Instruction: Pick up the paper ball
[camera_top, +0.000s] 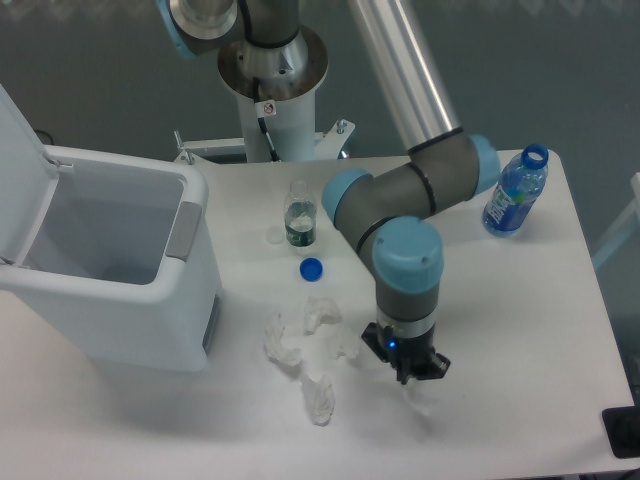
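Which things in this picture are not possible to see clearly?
- Gripper: jaws face down, wrist hides their gap; grip state unclear.
- Paper ball: blurred white below the jaws; held or not unclear.
- Bin: left part cut off by edge.

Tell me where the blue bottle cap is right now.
The blue bottle cap lies on the table, just below the small clear bottle and above the crumpled paper wads, right of the white bin.

High front view (single, fixed)
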